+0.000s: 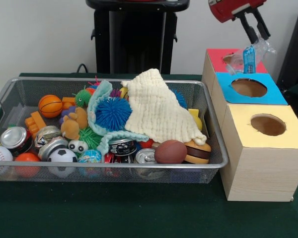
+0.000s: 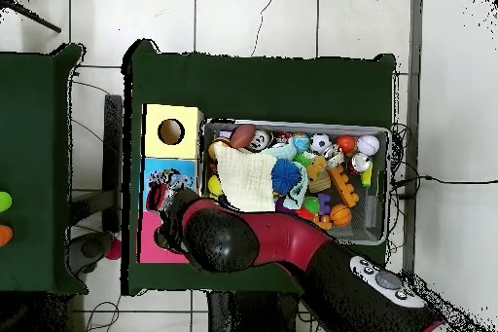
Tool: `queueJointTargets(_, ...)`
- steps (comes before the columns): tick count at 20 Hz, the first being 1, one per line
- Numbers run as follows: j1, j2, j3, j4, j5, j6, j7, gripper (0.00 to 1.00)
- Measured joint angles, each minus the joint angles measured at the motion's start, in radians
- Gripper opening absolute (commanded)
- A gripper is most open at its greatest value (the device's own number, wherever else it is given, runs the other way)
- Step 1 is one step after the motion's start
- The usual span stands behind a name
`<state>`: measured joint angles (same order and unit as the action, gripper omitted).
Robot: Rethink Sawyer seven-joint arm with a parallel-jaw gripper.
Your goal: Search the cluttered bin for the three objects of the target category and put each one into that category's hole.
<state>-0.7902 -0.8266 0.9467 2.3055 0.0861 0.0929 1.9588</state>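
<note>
The cluttered bin of silver wire mesh stands left of three boxes; it also shows in the overhead view. My gripper hangs at the top right, shut on a crumpled clear plastic bottle with a blue label. The bottle hangs above the middle of the blue-topped box, over the hole. In the overhead view the gripper and arm cover the blue top, and the hole is hidden there.
A red-topped box stands behind the blue one and a yellow-topped box in front. The bin holds a cream cloth, a blue spiky ball, a basketball, a brown football, cans and other balls.
</note>
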Motion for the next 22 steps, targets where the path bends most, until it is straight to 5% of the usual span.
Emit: queueJointTargets(22, 0.001, 0.109, 0.021, 0.026, -0.007, -0.153, 0.0, 0.0)
